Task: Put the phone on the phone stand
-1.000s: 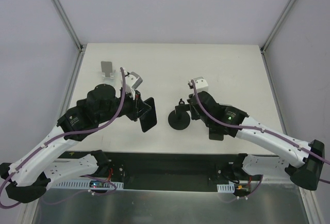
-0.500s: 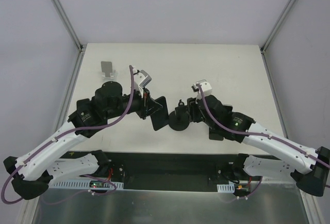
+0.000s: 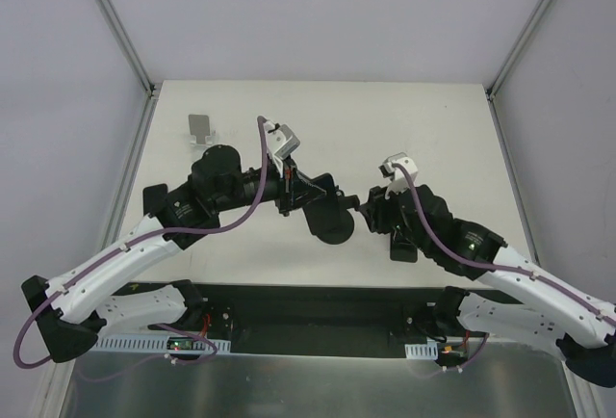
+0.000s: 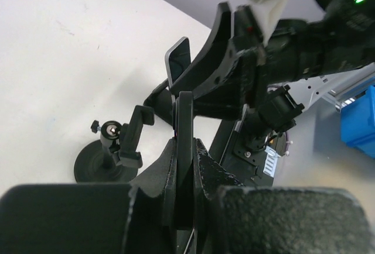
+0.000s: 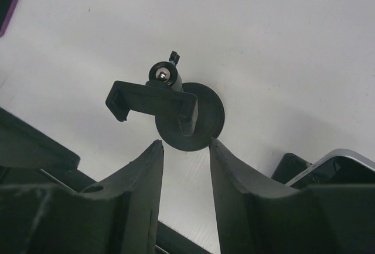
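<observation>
While you watch the top view: the white table [image 3: 433, 119] is boxed in by pale grey walls [image 3: 318, 13], with aluminium frame posts [image 3: 115, 23] rising from the far corners. A black strip [image 3: 318, 302] along the near edge carries both arm bases. A small silver-white stand [image 3: 200, 129] sits far left, well apart from the work.

Your left gripper [image 4: 186, 148] is clamped on the phone [image 4: 184, 113], which shows edge-on between the fingers in the left wrist view. The phone stand [image 3: 333, 227] sits mid-table on its disc base [image 5: 205, 113]. Its clamp [image 5: 152, 103] is just beside the phone, not around it; I can't tell if they touch. Your right gripper [image 5: 184, 148] has its jaws apart with nothing between them. The fingertips are well above the disc, not touching it.

Versus a second ago:
- The left arm has swung the phone right. It was well left of the stand; now it overlaps the stand in the top view.
- The stand shows no visible shift.
- The right wrist has backed off to the right. It was tight against the stand; now it is a bit clear of it.
</observation>
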Controlling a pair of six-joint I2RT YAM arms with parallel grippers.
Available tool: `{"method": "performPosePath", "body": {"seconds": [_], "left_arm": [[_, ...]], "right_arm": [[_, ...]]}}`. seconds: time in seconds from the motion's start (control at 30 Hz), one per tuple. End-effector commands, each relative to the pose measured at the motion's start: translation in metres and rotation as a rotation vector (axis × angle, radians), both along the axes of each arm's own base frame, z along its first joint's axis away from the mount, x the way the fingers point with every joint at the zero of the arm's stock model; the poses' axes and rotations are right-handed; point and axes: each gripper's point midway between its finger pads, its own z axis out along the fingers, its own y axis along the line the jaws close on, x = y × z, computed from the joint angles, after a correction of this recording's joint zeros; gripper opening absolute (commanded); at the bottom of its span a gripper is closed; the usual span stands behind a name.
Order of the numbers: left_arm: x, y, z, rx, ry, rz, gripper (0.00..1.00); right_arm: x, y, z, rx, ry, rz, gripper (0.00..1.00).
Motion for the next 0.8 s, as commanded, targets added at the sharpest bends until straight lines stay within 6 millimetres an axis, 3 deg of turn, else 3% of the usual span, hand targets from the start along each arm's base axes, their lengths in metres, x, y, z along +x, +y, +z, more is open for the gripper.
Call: {"method": "performPosePath", "body": {"seconds": [0.0,0.13,0.3,0.77], "left_arm": [[-0.011,0.008,0.057,-0.162,-0.172,-0.038,0.0],[-0.016,0.021,0.049,-0.145,-0.174,-0.013,0.0],[-0.021,0.033,0.045,-0.15,-0.174,0.012,0.0],[-0.027,0.031,0.039,-0.141,-0.175,-0.026,0.0]], "right_arm": [[0.006,0.01,-0.016,-0.046,-0.005,0.058,0.39],[0.011,0.024,-0.026,-0.078,-0.004,0.107,0.42],[0.017,0.028,-0.03,-0.091,-0.018,0.103,0.41],[0.027,0.025,-0.033,-0.109,-0.044,0.072,0.32]]}}
